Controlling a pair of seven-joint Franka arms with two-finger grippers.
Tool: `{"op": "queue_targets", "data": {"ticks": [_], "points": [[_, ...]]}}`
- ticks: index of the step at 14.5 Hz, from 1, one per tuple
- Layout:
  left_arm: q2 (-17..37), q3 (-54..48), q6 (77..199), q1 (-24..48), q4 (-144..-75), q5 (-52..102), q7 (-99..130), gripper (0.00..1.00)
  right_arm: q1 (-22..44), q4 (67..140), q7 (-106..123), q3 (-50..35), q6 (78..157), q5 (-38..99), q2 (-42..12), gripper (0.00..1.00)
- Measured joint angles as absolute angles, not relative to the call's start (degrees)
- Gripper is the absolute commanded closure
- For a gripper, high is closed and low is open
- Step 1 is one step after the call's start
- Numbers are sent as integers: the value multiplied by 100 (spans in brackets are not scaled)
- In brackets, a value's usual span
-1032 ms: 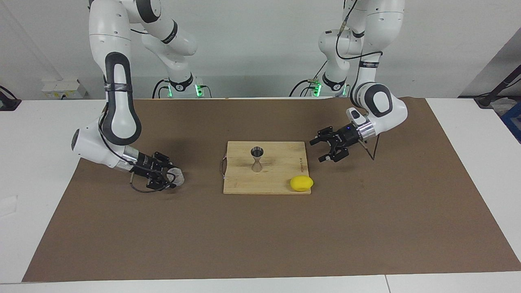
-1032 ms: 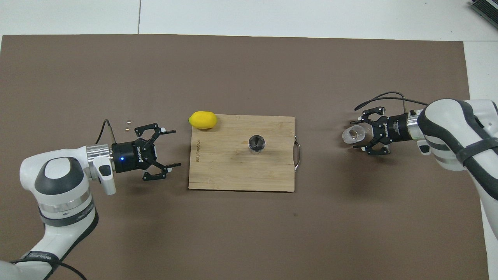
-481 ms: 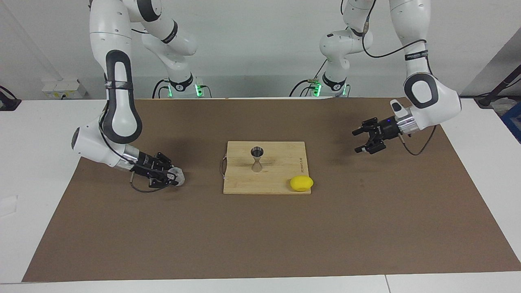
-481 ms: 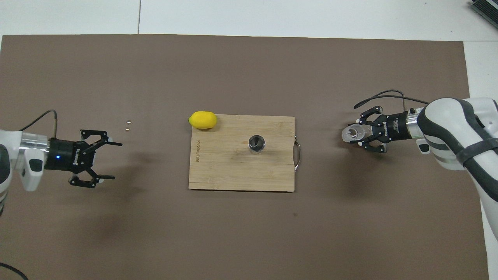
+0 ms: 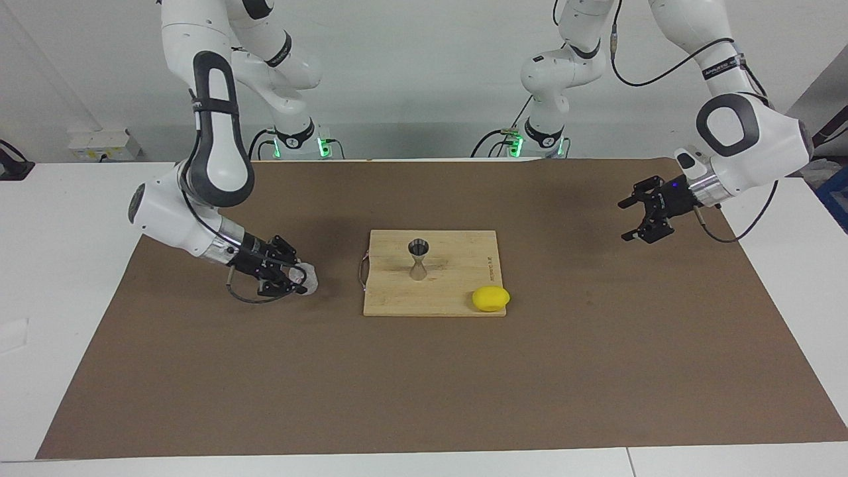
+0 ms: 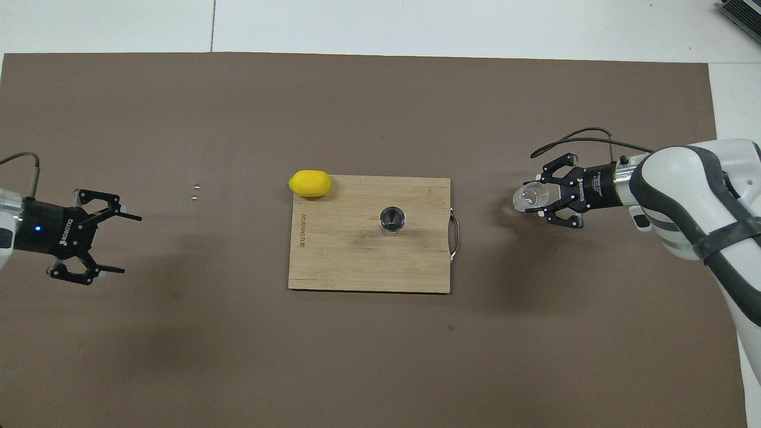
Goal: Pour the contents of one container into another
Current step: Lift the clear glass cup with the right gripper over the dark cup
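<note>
The small clear plastic cup (image 5: 309,279) is held in my right gripper (image 5: 299,278), which is shut on it low over the brown mat, beside the handle end of the wooden board. The cup (image 6: 528,197) and right gripper (image 6: 538,200) also show in the overhead view, the cup's mouth pointing toward the board. The steel hourglass jigger (image 5: 418,258) stands upright in the middle of the board (image 5: 450,291); from overhead its open top shows (image 6: 392,219). My left gripper (image 5: 625,220) is open and empty in the air over the mat at the left arm's end (image 6: 128,245).
A yellow lemon (image 5: 491,298) lies at the board's corner farther from the robots, toward the left arm's end (image 6: 310,183). The board (image 6: 357,261) has a metal handle toward the right arm's end. Two tiny bits (image 6: 195,190) lie on the mat.
The right gripper has closed on the cup and carried it a little toward the board. The left gripper has drawn back from the board toward its own end of the table, still open.
</note>
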State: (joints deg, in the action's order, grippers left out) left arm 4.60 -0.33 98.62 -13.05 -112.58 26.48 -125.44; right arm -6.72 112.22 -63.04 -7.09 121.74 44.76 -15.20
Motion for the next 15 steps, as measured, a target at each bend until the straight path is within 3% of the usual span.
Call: {"op": "queue_targets", "data": {"ticks": [4, 9, 15], "points": [[463, -64, 9566, -1300, -10855, 2233, -11363, 0, -10, 11196, -7172, -705, 12612, 4433, -1321, 100], [470, -83, 8947, -1235, -9913, 1872, -9962, 0, 543, 10824, -8466, -700, 12719, 3338, -1309, 100], [327, -170, 8536, -218, -8722, 977, -6971, 0, 1102, 10519, -9645, -698, 12761, 2257, -1320, 100]]}}
